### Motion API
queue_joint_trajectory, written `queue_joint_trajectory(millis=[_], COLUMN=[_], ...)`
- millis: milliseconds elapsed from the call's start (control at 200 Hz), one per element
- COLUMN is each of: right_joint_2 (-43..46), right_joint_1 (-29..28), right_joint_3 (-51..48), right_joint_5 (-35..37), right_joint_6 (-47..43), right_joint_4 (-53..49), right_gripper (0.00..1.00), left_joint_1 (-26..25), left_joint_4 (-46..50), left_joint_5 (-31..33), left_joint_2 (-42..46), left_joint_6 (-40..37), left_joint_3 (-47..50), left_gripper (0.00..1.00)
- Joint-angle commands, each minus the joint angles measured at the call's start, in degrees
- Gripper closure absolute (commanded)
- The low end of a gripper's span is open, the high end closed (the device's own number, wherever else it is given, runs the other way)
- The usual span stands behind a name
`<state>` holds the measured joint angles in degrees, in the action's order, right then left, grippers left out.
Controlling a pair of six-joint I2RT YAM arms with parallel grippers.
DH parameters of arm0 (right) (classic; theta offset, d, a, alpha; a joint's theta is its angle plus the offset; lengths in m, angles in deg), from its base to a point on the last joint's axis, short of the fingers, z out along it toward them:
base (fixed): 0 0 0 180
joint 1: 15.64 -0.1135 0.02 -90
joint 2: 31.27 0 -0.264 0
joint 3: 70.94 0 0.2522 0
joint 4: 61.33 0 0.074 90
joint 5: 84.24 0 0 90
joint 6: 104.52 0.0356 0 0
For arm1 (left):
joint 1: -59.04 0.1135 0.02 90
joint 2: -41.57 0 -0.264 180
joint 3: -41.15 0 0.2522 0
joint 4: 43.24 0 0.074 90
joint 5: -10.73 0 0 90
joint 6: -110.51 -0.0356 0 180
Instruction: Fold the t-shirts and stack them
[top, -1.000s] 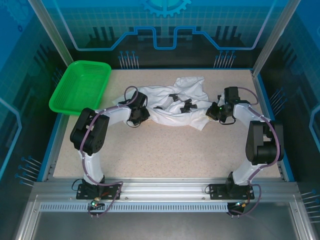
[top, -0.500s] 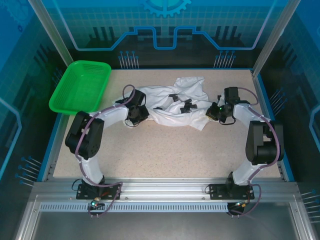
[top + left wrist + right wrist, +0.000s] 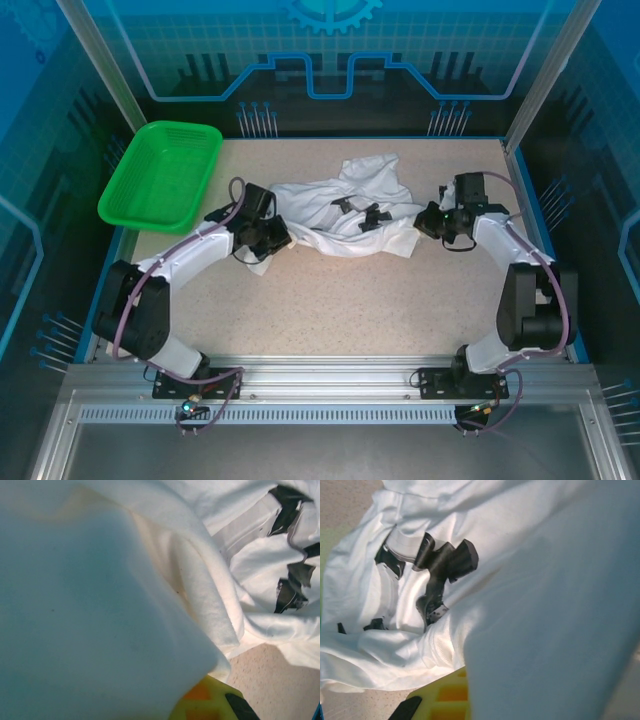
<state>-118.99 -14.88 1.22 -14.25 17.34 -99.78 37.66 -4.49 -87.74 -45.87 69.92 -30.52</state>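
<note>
Spreading is the step in hand, as I judge it. The worktop [image 3: 330, 310] carries one crumpled heap of white cloth, the shirt [image 3: 340, 215], in its far middle part, and nothing is folded or stacked yet. I cannot tell if the heap is one shirt or more. It lies bunched with many folds, well apart from the green basket [image 3: 160, 175], which stands at the far left corner.

The left end effector [image 3: 268, 240] is at the left edge of the heap and the right end effector [image 3: 428, 224] is at the right edge, so the shirt lies between them. Both are closed narrow on the shirt. In the left wrist view the shirt hangs over the yellow pad [image 3: 200, 702], very close to the camera. In the right wrist view it hangs the same way over the other pad [image 3: 445, 695]. The small black print [image 3: 442, 562] is creased and partly hidden in the folds.

The next move, I think, calls for the two arms to pull away from each other, low and at the same pace, until the shirt lies flat. One risk is that only a single layer or a sleeve is pinched; then the shirt would twist and not open.
</note>
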Motion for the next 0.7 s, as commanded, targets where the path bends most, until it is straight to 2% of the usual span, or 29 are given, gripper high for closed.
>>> queue_joint_trajectory(millis=[0, 160, 420, 695], right_joint_2=[2.73, 4.1, 4.65, 3.47], right_joint_1=[-0.4, -0.53, -0.53, -0.4], right_joint_3=[-1.97, -4.35, -6.17, -6.18], right_joint_5=[-0.29, 0.37, 1.19, 1.28], right_joint_6=[-0.82, -1.25, -1.96, -2.32], right_joint_4=[-2.97, -3.79, -4.23, -3.97], right_gripper=[1.0, 1.0, 1.0, 1.0], left_joint_1=[-0.39, -0.52, -1.36, -2.92], left_joint_4=[-0.51, -7.51, -12.06, -13.39], left_joint_5=[-5.78, -10.57, -14.13, -14.79], left_joint_2=[1.43, -0.39, -5.37, -8.33], left_joint_6=[0.57, 3.17, 4.42, 5.27], left_joint_3=[4.89, 10.25, 11.21, 10.37], left_gripper=[0.96, 0.93, 0.87, 0.73])
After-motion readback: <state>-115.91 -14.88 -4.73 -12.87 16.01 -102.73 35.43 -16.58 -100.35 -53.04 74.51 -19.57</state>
